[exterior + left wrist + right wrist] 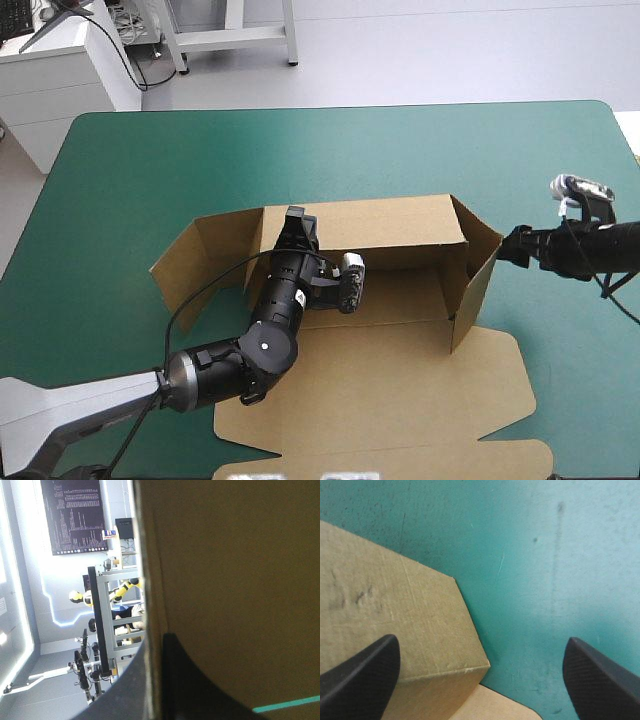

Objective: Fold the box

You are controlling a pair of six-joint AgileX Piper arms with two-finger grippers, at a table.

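Note:
The brown box (pixel 400 235) lies in the middle of the table with its long back wall raised and both end flaps angled outward. My left gripper (pixel 296 222) is at the back wall's top edge near its left corner. In the left wrist view the wall (pixel 225 580) runs edge-on between my all but shut black fingers (pixel 125 690). My right gripper (pixel 508 247) hovers just outside the right end flap (pixel 478 268). In the right wrist view it (pixel 481 641) stands open, with the flap's corner (pixel 395 615) between its fingers and nothing held.
The lid panel (pixel 400 400) lies flat toward the table's near edge. The left end flap (pixel 195 265) splays out over the teal-green cover (pixel 300 150). Bare cover (pixel 545 555) lies under one finger of my right gripper.

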